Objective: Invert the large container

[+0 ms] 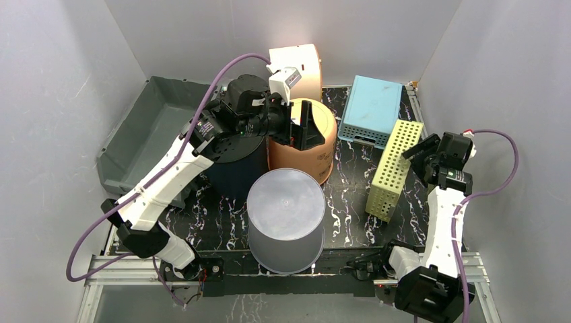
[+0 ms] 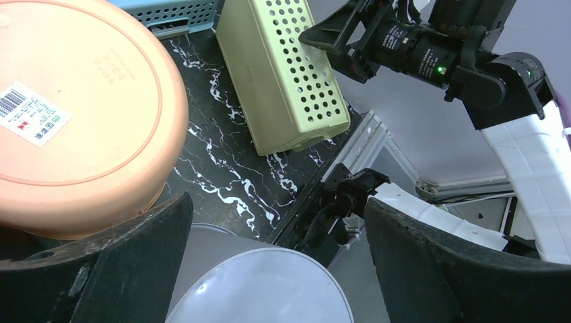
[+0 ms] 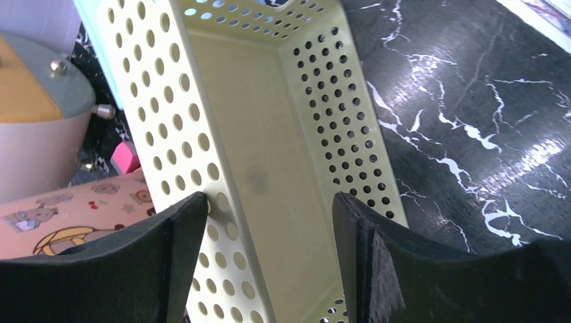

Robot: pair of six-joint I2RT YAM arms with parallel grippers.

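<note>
Large container: pale yellow-green perforated basket [image 1: 394,168], right half of black marbled table [image 1: 347,202], lying tilted on long side, opening toward right end effector [image 3: 269,208]
Right end effector: fingers spread apart, one perforated basket wall between them, close to left finger
Left end effector [image 1: 301,128]: fingers spread wide, holding nothing, above orange tub [image 1: 324,145]
Also present: grey bucket [image 1: 285,212], base up, front centre; blue basket [image 1: 372,108] behind yellow-green one; grey bin [image 1: 145,128] far left
</note>
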